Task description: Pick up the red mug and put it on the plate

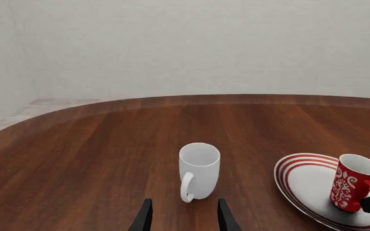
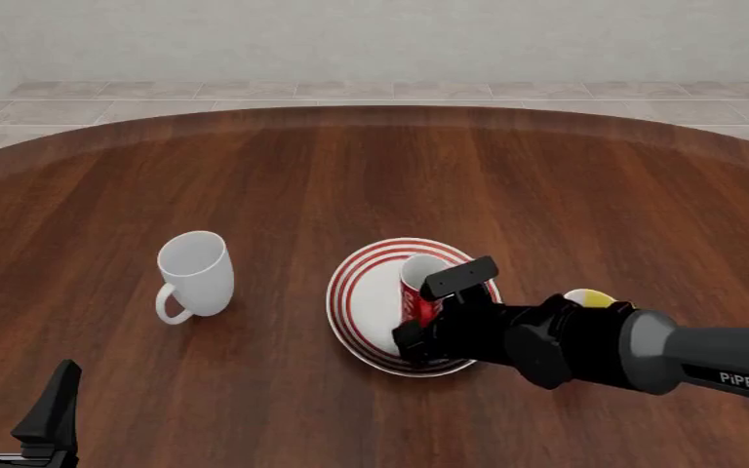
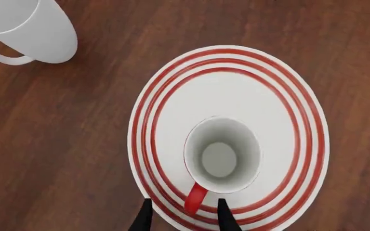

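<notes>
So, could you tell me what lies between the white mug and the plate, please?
Nothing: only bare wooden table separates the white mug from the plate, clearest in the front view.

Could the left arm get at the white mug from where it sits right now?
Probably yes. The left end effector sits open at the near edge of the table, and the white mug stands ahead of it with only bare wood between them. The right arm is busy over the plate, well off to the side.
</notes>
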`<state>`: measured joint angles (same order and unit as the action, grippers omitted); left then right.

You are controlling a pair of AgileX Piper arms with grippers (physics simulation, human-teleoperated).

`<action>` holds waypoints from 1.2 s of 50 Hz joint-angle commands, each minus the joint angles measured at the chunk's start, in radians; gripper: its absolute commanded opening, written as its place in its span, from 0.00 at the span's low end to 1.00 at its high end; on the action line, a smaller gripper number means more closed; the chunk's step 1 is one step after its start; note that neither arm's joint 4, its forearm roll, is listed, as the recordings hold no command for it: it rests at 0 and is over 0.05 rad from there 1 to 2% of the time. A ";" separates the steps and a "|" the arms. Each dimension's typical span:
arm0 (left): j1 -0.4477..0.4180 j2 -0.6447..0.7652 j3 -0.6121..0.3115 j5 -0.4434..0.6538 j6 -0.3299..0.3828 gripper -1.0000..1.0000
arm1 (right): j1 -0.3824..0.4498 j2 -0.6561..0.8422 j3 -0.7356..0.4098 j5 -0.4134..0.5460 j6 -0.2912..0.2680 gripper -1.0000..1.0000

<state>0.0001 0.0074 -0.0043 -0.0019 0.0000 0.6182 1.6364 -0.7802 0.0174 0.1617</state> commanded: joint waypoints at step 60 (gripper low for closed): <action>0.000 0.000 0.000 0.000 0.000 1.00 | -0.026 -0.333 0.101 0.174 -0.011 1.00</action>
<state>0.0002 0.0075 -0.0043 -0.0019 0.0000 0.5867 1.4031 -0.7053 0.1399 0.1517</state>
